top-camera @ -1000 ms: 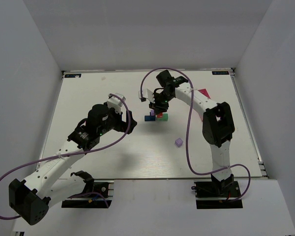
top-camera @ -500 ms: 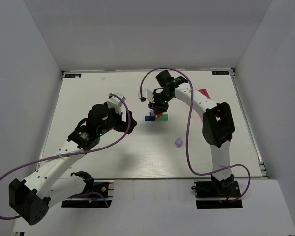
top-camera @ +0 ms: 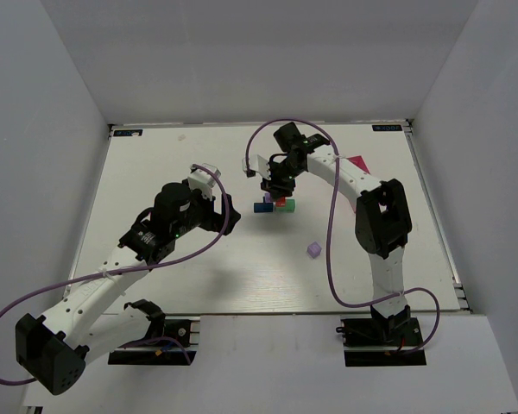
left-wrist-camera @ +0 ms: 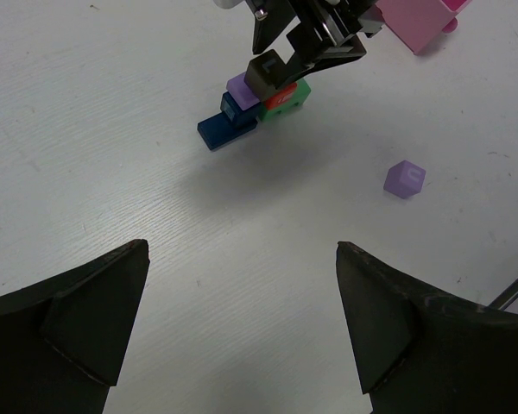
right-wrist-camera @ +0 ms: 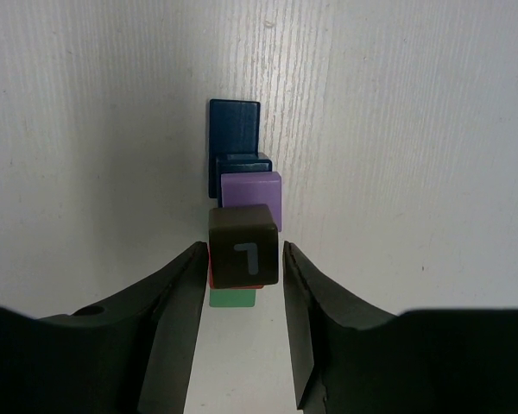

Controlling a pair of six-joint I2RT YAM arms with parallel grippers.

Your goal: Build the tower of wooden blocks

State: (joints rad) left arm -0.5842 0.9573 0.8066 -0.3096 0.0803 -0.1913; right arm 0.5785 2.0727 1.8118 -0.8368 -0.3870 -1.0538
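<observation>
The wood block tower (top-camera: 274, 203) stands mid-table. In the right wrist view a dark block (right-wrist-camera: 243, 257) marked with a pale letter sits on a red block (right-wrist-camera: 212, 278) over a green block (right-wrist-camera: 233, 298). Beside it a purple block (right-wrist-camera: 251, 194) rests on dark blue blocks (right-wrist-camera: 234, 129). My right gripper (right-wrist-camera: 244, 250) straddles the dark block, jaws slightly apart with thin gaps on both sides. My left gripper (left-wrist-camera: 242, 250) is open and empty, well short of the tower (left-wrist-camera: 259, 99). A lilac block (top-camera: 313, 249) lies alone, also in the left wrist view (left-wrist-camera: 405, 178).
A pink tray (top-camera: 356, 162) lies behind the right arm at the back right, also in the left wrist view (left-wrist-camera: 423, 17). White walls enclose the table on three sides. The right arm's purple cable loops above the tower.
</observation>
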